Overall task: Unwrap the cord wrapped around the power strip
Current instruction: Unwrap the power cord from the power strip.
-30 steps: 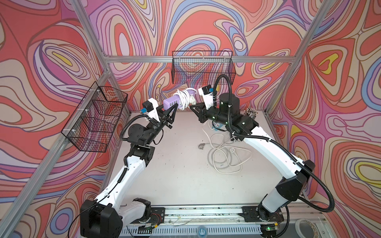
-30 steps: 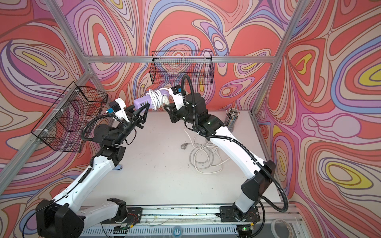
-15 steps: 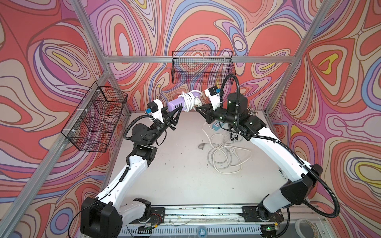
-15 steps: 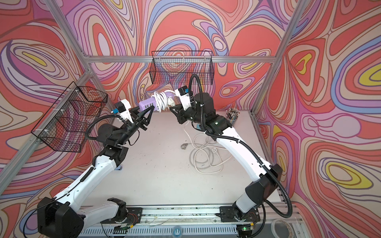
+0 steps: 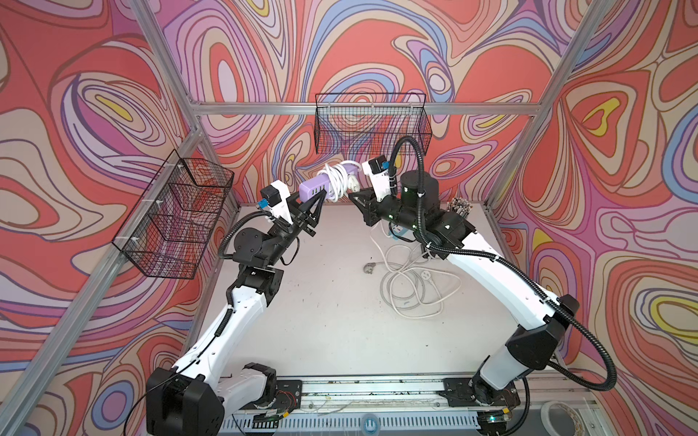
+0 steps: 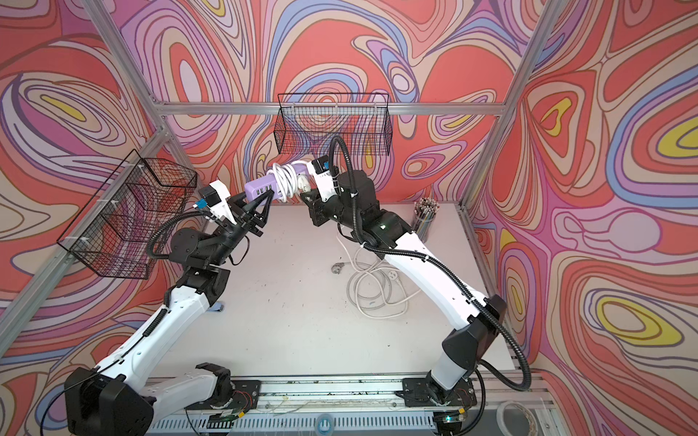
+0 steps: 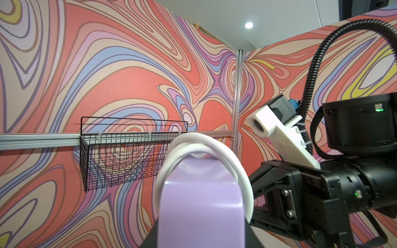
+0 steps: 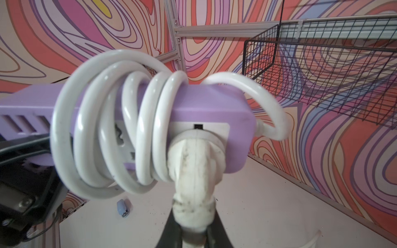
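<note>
Power strip (image 5: 311, 187) drifts slightly left; left gripper (image 5: 319, 194) pinches its end, right gripper (image 5: 353, 193) pinches seated plug (image 5: 354, 182). Cord (image 5: 334, 180) coils intact, no progress.

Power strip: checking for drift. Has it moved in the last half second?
Yes: the power strip shifted slightly left, toward the side basket, below the left end of the back basket.

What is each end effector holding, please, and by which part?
Left end effector: the power strip, by its USB end. Right end effector: the plug, seated in the strip.
</note>
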`<state>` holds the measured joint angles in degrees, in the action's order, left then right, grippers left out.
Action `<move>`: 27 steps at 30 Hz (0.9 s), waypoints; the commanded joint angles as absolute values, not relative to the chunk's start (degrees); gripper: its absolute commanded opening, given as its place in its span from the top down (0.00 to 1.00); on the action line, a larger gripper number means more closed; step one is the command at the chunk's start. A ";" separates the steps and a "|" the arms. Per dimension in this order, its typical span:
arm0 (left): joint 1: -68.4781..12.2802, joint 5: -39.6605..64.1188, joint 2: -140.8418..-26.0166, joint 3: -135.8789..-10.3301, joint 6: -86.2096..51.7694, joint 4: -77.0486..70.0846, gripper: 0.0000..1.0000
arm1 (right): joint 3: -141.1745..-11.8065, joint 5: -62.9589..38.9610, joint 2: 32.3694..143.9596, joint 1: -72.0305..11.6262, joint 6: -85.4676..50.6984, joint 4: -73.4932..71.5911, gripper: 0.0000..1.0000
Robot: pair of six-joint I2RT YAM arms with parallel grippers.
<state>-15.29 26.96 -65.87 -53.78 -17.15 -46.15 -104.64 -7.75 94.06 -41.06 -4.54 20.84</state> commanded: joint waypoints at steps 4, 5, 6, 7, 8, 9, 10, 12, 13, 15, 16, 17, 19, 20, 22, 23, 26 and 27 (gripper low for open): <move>-16.11 28.18 -65.92 -53.88 -16.35 -48.08 1.00 | -102.54 -12.41 89.74 -35.39 -3.36 19.95 1.00; -16.11 28.11 -65.88 -53.89 -16.28 -48.03 1.00 | -102.14 -12.49 89.12 -33.93 -3.26 20.10 1.00; -16.10 28.04 -65.83 -53.88 -16.18 -47.91 1.00 | -101.91 -12.61 88.73 -32.65 -3.25 20.13 1.00; -16.10 28.04 -65.75 -53.88 -16.11 -47.83 1.00 | -101.86 -12.80 88.52 -31.76 -3.22 20.21 1.00; -16.11 27.99 -65.74 -53.88 -16.08 -47.81 1.00 | -102.01 -13.00 88.26 -31.18 -3.29 20.37 1.00; -16.14 28.03 -65.74 -53.93 -16.08 -47.90 1.00 | -102.36 -13.10 88.37 -31.03 -3.11 20.60 1.00; -16.17 28.04 -65.86 -53.88 -16.08 -47.90 1.00 | -102.81 -13.49 88.46 -31.05 -3.17 20.65 1.00; -16.13 28.12 -65.85 -53.88 -16.26 -47.99 1.00 | -103.43 -15.21 88.85 -31.18 -4.15 20.00 1.00; -16.08 28.21 -65.92 -53.91 -16.26 -48.07 1.00 | -103.53 -15.93 89.09 -31.60 -4.78 19.56 1.00; -16.10 28.14 -65.96 -53.88 -16.26 -48.03 1.00 | -104.16 -14.56 90.01 -34.67 -4.19 19.46 1.00; -16.01 28.11 -65.95 -53.88 -16.25 -48.04 1.00 | -104.66 -13.61 90.65 -36.38 -3.60 19.58 1.00; -16.09 28.12 -65.92 -53.94 -16.26 -48.08 1.00 | -105.45 -12.67 91.53 -38.73 -2.92 19.78 1.00; -16.10 28.06 -66.06 -53.79 -16.27 -48.16 1.00 | -107.46 -11.23 93.64 -42.94 -1.81 20.50 1.00; -16.11 28.12 -66.09 -53.79 -16.35 -48.12 1.00 | -108.35 -10.79 94.78 -44.64 -1.48 20.85 1.00; -16.09 28.06 -66.08 -53.82 -16.18 -48.16 1.00 | -109.21 -10.81 96.03 -46.61 -1.55 20.73 1.00; -16.13 27.95 -66.05 -53.70 -16.02 -48.16 1.00 | -109.39 -10.77 96.35 -47.14 -1.58 20.68 1.00; -16.12 27.61 -65.75 -53.70 -15.65 -47.90 1.00 | -108.53 -8.91 95.47 -47.13 -0.99 21.26 1.00; -16.16 27.61 -65.74 -53.68 -15.56 -47.83 1.00 | -107.79 -7.50 94.62 -46.85 -0.28 21.48 1.00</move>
<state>-14.96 26.28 -65.25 -53.76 -16.71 -46.54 -107.79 -3.75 95.35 -43.13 -3.18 22.63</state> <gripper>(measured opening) 0.333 0.129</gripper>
